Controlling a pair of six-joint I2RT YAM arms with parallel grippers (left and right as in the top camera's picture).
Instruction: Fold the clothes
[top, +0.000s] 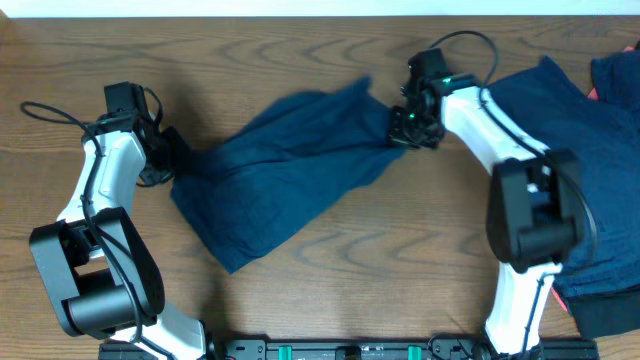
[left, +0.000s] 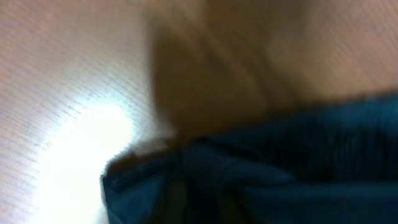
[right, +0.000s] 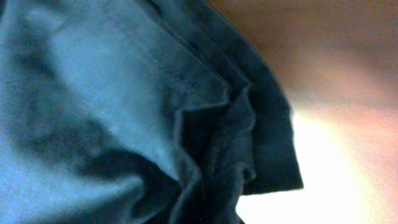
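A: Left side first?
B: The left end effector (top: 172, 160) is at the left corner of the garment (top: 285, 175). The cloth gathers to a pinch there, so it's clamped on that corner. The left wrist view shows no fingers, only blurred, bunched cloth over the desk (top: 380, 260).
A: Where's the garment?
B: In the middle of the desk. It's dark blue and wrinkled, stretched between the two arms, with its lower corner pointing toward the near edge.
A: Right side?
B: The right end effector (top: 410, 125) is at the garment's upper right corner. The cloth bunches into it, so it's gripping that corner. The right wrist view shows close-up folds of blue cloth and no fingers.
A: Anything further right?
B: A pile of clothes (top: 600, 130) in the same dark blue lies at the desk's far right edge, partly behind the right arm.
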